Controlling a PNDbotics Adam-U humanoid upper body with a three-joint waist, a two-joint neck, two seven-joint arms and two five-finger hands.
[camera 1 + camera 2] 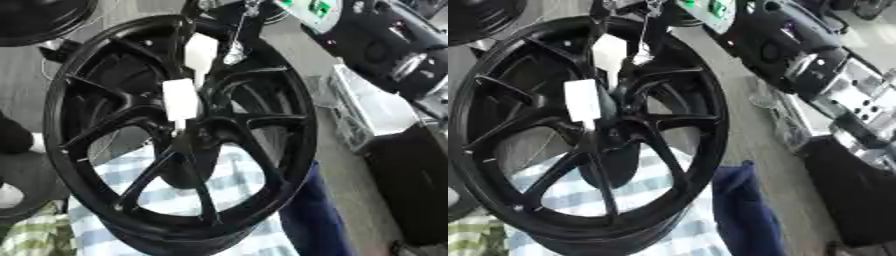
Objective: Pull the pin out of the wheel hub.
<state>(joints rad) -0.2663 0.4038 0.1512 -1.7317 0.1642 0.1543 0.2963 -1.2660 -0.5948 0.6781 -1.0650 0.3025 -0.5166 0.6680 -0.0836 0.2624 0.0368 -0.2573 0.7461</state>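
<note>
One black wheel (pixel 179 145) before us stands tilted, our right hand's two white fingertips (pixel 180 99) near its hub; we cannot tell that hand's state.

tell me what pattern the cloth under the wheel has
Blue and white checks on the cloth, clearest in the left eye view.

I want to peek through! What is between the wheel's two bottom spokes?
Blue-and-white checked cloth, seen through the wheel; clearest in the left eye view.

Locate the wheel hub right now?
The wheel hub sits left of centre in the left eye view, where the black wheel's spokes meet, just below our right hand's two white fingertips; blue-checked cloth shows behind the lower spokes.
</note>
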